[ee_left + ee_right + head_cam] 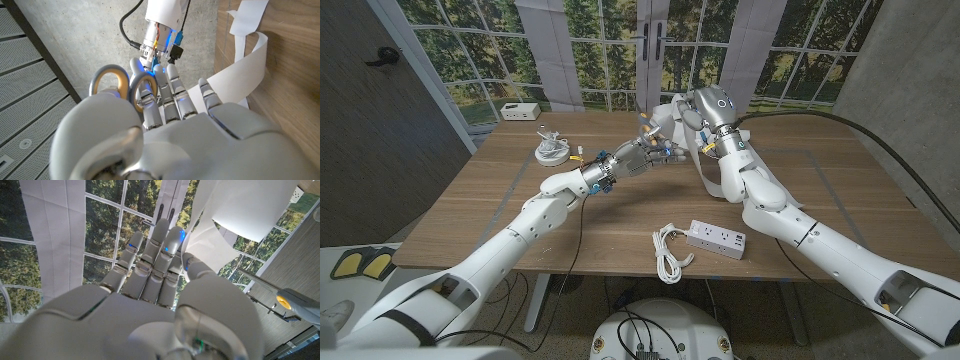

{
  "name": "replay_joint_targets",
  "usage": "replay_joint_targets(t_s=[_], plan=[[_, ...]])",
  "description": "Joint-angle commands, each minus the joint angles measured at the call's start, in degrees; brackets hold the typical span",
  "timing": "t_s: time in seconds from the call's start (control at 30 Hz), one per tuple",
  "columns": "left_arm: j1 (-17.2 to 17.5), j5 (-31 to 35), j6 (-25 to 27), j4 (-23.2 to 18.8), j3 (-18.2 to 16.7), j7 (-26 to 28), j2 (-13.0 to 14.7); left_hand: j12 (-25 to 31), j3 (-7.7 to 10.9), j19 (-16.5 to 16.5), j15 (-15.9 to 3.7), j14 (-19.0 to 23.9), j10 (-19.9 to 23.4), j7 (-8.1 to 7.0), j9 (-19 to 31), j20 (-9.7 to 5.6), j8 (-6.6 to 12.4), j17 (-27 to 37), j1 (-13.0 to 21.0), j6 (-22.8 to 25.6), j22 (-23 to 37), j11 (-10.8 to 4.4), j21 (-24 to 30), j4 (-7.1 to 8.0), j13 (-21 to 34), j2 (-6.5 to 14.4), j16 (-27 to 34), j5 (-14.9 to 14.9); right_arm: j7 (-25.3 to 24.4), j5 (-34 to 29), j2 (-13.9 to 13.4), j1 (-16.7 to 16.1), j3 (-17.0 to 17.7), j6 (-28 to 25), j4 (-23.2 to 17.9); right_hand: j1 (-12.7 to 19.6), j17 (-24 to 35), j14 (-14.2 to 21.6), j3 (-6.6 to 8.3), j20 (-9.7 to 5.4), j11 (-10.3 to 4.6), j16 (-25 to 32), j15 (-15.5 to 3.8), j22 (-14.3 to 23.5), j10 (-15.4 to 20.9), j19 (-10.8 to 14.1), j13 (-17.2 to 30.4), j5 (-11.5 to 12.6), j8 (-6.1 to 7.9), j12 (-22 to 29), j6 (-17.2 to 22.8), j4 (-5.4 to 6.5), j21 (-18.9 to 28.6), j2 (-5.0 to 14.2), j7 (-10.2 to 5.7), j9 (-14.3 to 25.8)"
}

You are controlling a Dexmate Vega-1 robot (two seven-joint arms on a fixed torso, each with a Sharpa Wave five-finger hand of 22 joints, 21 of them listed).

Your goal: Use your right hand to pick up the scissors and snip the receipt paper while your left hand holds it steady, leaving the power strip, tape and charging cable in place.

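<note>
Left robot hand [642, 150] grasping scissors; right robot hand [692, 110] touching receipt paper above counter [820, 190].

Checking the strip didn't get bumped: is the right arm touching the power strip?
Apart. In the head view, bare wood shows between the power strip and the right arm, which passes beside it.

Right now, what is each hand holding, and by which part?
Left hand has the scissors by the handle loops. Right hand touches the hanging receipt paper; whether it grips it cannot be told.
</note>
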Motion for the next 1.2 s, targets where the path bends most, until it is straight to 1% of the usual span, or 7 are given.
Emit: replay_joint_targets(t_s=[0.03, 0.1, 0.17, 0.3, 0.43, 0.5, 1.2], plan=[[0.8, 0.2, -0.7, -0.5, -0.8, 0.2, 1.2, 0.7, 13.51, 0.0, -1.73, 0.1, 2.8, 0.07, -0.5, 0.10, 0.17, -0.2, -0.6, 0.9, 0.1, -4.46, -0.1, -6.60, -0.1, -0.2, -0.3, -0.5, 1.7, 1.2, 0.6, 0.1, 0.2, -2.0, -0.6, 0.4, 0.1, -0.3, 0.24, 0.19, -0.91, 0.1, -2.86, -0.1, -1.1, -0.2, 0.1, -0.1, -0.33, 0.1, 0.2, -0.07, -0.1, 0.61, 0.06, 0.1], [1.4, 0.2, -0.1, -1.6, -0.8, 0.8, 1.8, 0.6, 12.43, -0.1, -1.65, 0.1, 2.9, 0.28, -1.0, 0.08, 0.02, -0.4, -1.9, 1.0, 0.1, -4.37, -0.1, -6.57, -0.4, -2.0, -0.4, -0.6, 1.5, 1.5, 0.4, 0.0, 0.4, -2.0, -0.6, 0.4, 0.1, -0.4, 0.27, 0.25, -0.86, 0.0, -2.89, -0.1, -1.2, -0.2, 0.2, -0.1, -0.39, 0.1, 0.2, -0.05, -0.1, 0.70, 0.04, 0.1], [1.7, 0.2, 0.0, -2.0, -0.8, 1.1, 2.1, 0.5, 12.23, -0.1, -1.48, 0.1, 2.9, 0.45, -1.2, 0.07, -0.16, -0.5, -2.3, 0.8, 0.1, -4.24, -0.2, -6.62, -0.6, -2.4, -0.5, -0.5, 1.3, 2.1, 0.2, -0.2, 0.7, -1.7, -0.6, 0.3, 0.1, -0.4, 0.24, 0.29, -0.78, 0.0, -2.87, -0.1, -1.2, -0.3, 0.1, -0.1, -0.41, 0.1, 0.2, -0.04, -0.1, 0.70, 0.12, 0.1], [1.7, -0.8, -0.9, -0.6, -1.0, -0.5, 1.2, 0.3, 10.82, -0.4, -1.19, -0.3, 2.8, 0.57, -1.8, 0.06, -0.43, -0.8, -4.5, 1.0, 0.0, -4.32, -0.4, -6.19, -1.0, -4.4, -0.9, -0.5, 1.2, 2.7, -0.3, -0.2, 0.9, -1.2, -0.5, 0.3, 0.1, -0.5, 0.19, 0.30, -0.83, 0.1, -2.85, -0.1, -1.2, -0.2, 0.1, -0.2, -0.48, 0.1, 0.2, -0.02, 0.0, 0.71, 0.03, 0.2], [2.3, -0.4, -0.9, -1.7, -1.0, 0.1, 1.9, -0.7, 6.79, -1.2, -1.23, -0.3, 2.8, 0.87, -4.2, -0.02, -2.86, -1.6, -10.8, 0.0, 0.0, -3.83, -0.9, -5.01, -3.1, -9.7, -1.0, -0.2, 1.2, 3.1, -0.5, -0.1, 1.0, -1.0, -0.3, 0.2, 0.0, -0.4, 0.15, 0.28, -0.80, 0.1, -2.86, -0.1, -1.3, -0.2, 0.0, -0.3, -0.56, 0.2, 0.3, 0.01, 0.0, 0.77, -0.01, 0.2], [2.3, -0.1, -1.0, -1.9, -1.0, 0.2, 2.1, -0.7, 5.77, -1.3, -1.20, -0.2, 2.8, 1.32, -4.9, -0.03, -3.46, -1.8, -12.5, 0.0, 0.0, -3.85, -1.0, -4.66, -3.3, -10.8, -1.0, -0.1, 1.1, 3.0, -0.5, 0.0, 0.9, -1.0, -0.2, 0.2, 0.1, -0.4, 0.12, 0.25, -0.84, 0.2, -2.84, -0.1, -1.2, -0.2, -0.1, -0.3, -0.60, 0.2, 0.3, -0.03, 0.0, 0.71, -0.06, 0.1], [4.6, -1.0, -2.6, -2.6, -2.0, 1.3, 2.5, -0.7, 5.79, -1.5, -0.82, -0.2, 3.2, 1.31, -7.0, -0.05, -4.73, -2.2, -12.8, 1.0, 0.0, -3.45, -1.2, -5.69, -4.0, -10.5, -0.8, 0.6, 1.3, 1.5, 0.5, 1.1, -1.0, -1.6, 1.3, 0.1, 0.0, -0.5, 0.29, 0.17, -0.91, 0.3, -2.88, -0.1, -1.0, 0.0, -0.4, -0.5, -0.69, 0.3, 0.6, -0.03, 0.3, 0.75, -0.01, 0.4]])
